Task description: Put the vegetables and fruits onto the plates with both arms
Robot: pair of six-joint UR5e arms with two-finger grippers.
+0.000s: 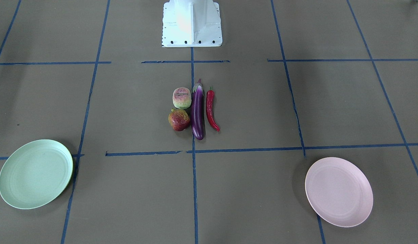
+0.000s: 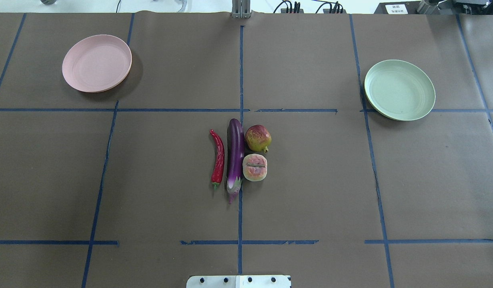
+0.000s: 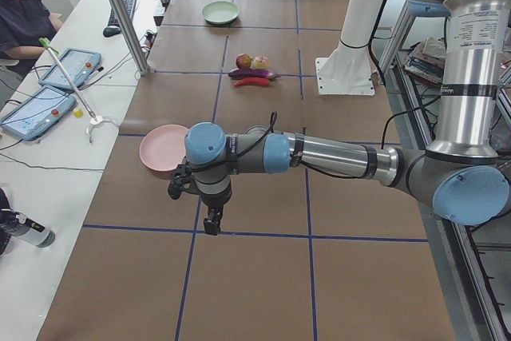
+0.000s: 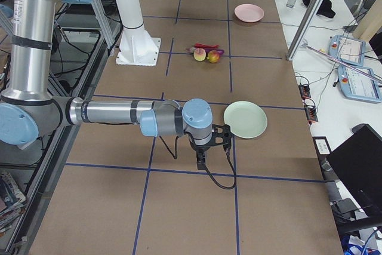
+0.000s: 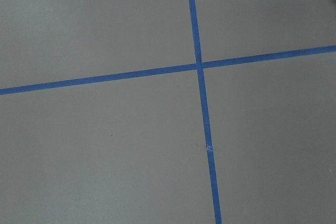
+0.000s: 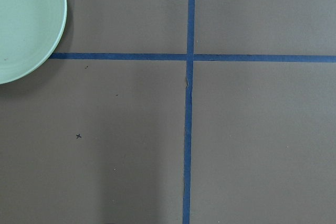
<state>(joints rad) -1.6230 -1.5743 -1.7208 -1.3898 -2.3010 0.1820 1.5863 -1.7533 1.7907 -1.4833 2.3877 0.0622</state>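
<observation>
Overhead exterior: mid-bench [image 2: 310, 200] lies the eggplant [image 2: 235, 154], with the chili pepper [image 2: 218, 157] at its nine o'clock and the pomegranate [image 2: 258, 138] and pink-green fruit [image 2: 255, 167] at its three. The pink plate [image 2: 97, 63] sits at ten o'clock and the mint plate [image 2: 399, 89] at two. The left claw [image 3: 211, 225] and right claw [image 4: 201, 160] hover elsewhere; I cannot tell how far either is open.

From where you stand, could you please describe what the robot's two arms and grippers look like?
Both the left arm and right arm are silver-grey tubes with light blue joint caps. The left gripper and right gripper are black, and a thin black cable loops by each wrist.
</observation>
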